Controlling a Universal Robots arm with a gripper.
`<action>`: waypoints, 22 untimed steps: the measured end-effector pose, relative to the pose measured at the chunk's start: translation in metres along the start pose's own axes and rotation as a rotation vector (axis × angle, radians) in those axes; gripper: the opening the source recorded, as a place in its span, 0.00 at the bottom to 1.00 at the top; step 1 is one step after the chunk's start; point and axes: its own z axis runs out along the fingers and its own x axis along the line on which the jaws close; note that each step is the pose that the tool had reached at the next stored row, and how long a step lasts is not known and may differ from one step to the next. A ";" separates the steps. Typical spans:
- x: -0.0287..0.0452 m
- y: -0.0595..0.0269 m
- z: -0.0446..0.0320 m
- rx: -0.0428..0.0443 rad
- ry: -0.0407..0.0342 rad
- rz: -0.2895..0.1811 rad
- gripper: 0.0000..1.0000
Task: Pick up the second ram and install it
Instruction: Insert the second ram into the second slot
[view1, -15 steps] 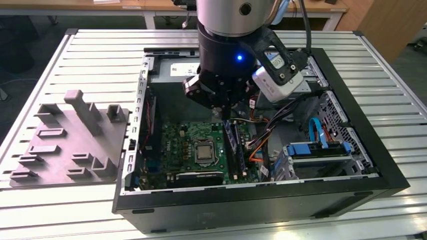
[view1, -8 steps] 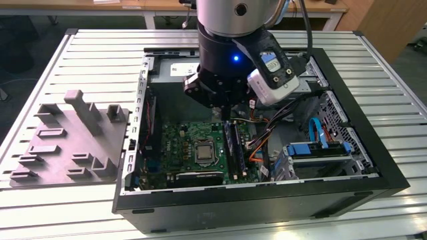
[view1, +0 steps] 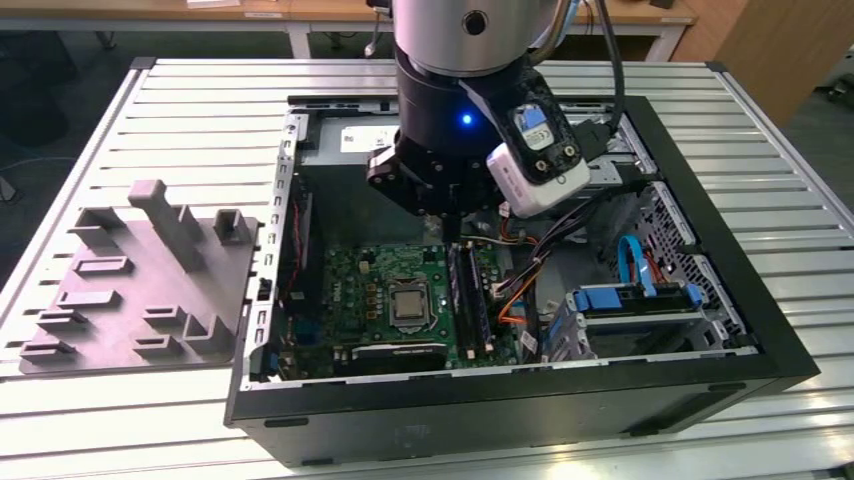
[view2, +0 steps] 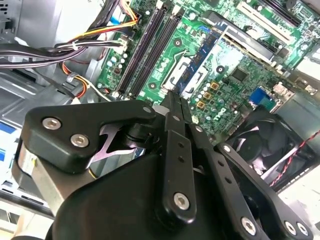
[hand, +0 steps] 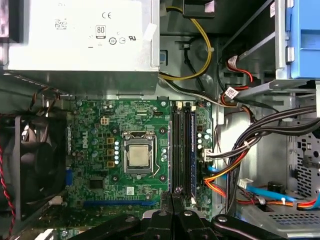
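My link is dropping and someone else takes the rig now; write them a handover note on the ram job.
Gripper: jaws shut, a ram held between them, low inside the open case, close over the memory slots.
Ram: a blue-green ram stands in one slot; whether it is fully seated cannot be told.
Done: arm is at the slots. Left: install.

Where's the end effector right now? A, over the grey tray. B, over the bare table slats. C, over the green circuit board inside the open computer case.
C: the first wrist view shows the end effector over the green circuit board, and in the exterior view the arm reaches down into the open computer case, with the grey tray off at the exterior view's left.
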 end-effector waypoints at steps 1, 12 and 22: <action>0.0001 0.0000 0.0009 -0.0002 -0.0018 -0.002 0.11; 0.0006 -0.0003 0.0156 -0.0029 -0.0088 -0.048 0.11; -0.0054 0.0027 0.0295 -0.0028 -0.0088 -0.048 0.11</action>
